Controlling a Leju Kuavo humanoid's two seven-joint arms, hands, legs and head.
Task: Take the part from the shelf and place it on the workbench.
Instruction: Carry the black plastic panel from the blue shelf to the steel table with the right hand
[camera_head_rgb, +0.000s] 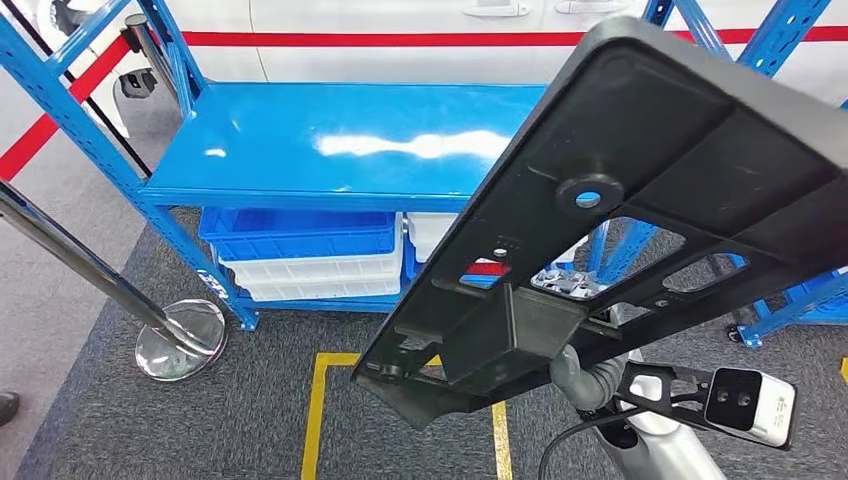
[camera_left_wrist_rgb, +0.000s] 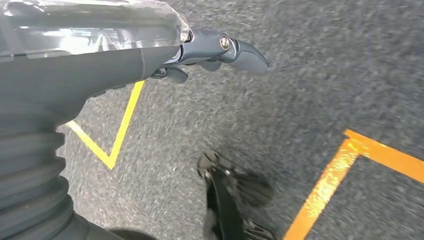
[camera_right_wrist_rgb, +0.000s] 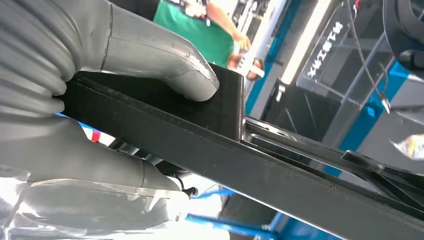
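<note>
Above the grey carpet in front of the blue shelf (camera_head_rgb: 330, 150), a large black plastic part (camera_head_rgb: 640, 190) is held up tilted, its ribbed underside turned toward the head camera, clear of the shelf and resting on nothing. It is gripped at its lower end by the right hand (camera_head_rgb: 580, 375), which is seen there as a grey thumb and wrist under the boxy block of the part. From the right wrist view, the thick grey thumb (camera_right_wrist_rgb: 165, 65) is pressed onto the black block (camera_right_wrist_rgb: 220, 107) of the part while the rest of the hand is closed against the opposite face, so the part is clamped between them. The left hand (camera_left_wrist_rgb: 210, 52) is seen hanging over the carpet in the left wrist view, with nothing in it and its dark fingers (camera_left_wrist_rgb: 247, 55) open and extended. Yellow tape lines (camera_head_rgb: 318, 410) are marked on the floor. Under the glossy top level of the shelf, stacked blue and white bins (camera_head_rgb: 305, 255) are stored. Near the shelf's left front corner, a chrome stanchion base (camera_head_rgb: 180, 340) is standing on the carpet.
</note>
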